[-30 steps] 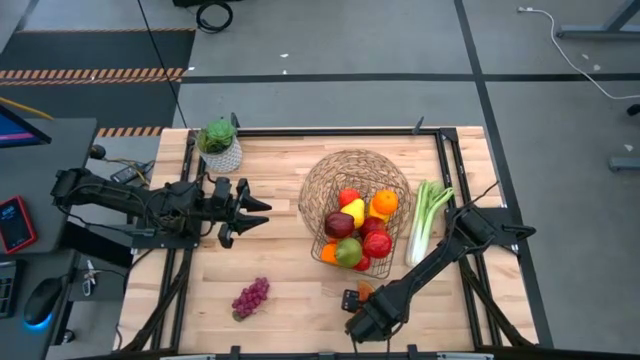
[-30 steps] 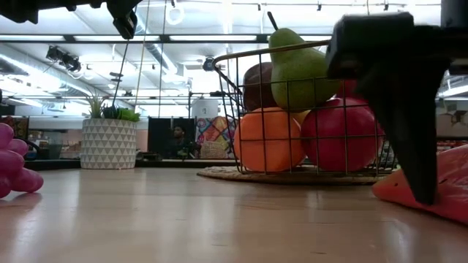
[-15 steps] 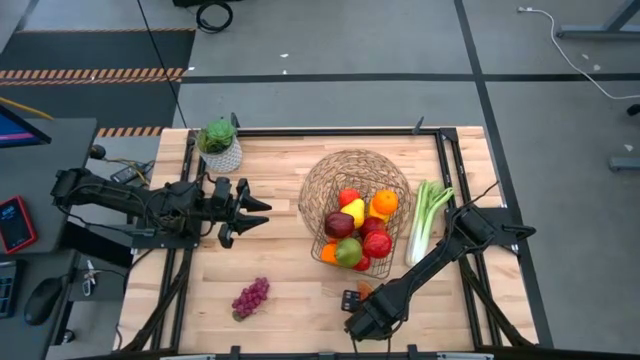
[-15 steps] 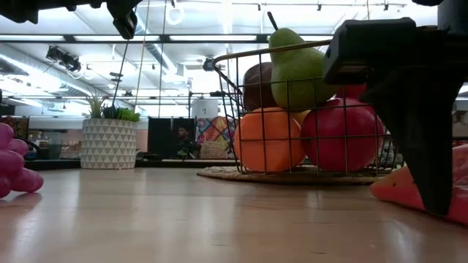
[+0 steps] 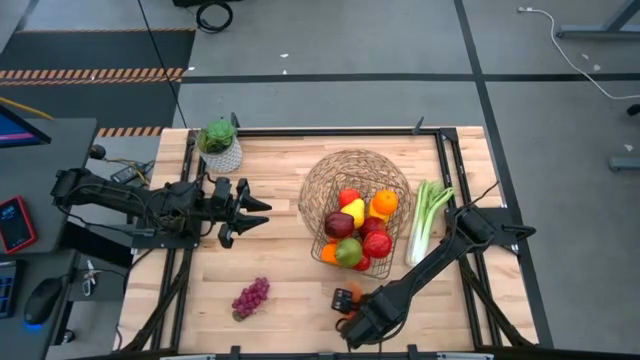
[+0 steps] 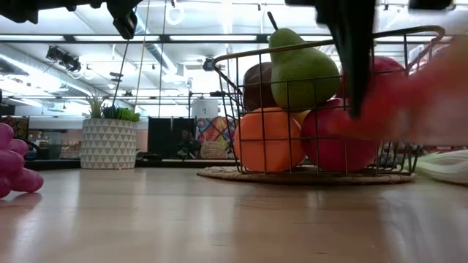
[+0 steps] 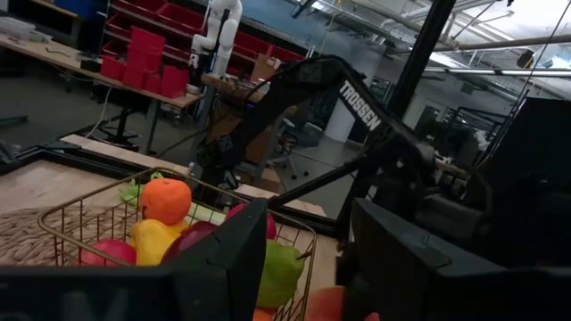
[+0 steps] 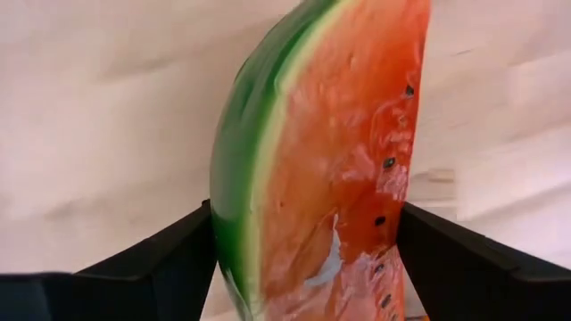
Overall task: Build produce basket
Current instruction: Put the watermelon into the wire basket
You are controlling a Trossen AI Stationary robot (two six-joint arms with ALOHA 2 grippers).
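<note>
Jaws clamped on the watermelon slice (image 8: 326, 160), the right gripper (image 5: 352, 303) has it clear of the table's near edge. Next call: carry it over the basket (image 5: 355, 205). The wrist camera shows the grip; overhead shows the left gripper (image 5: 247, 212) parked, fingers apart.

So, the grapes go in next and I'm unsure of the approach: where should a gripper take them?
Probably from straight above, fingers closing across the narrow width of the grapes. The bunch lies flat and long on the table with bare wood on every side.
</note>
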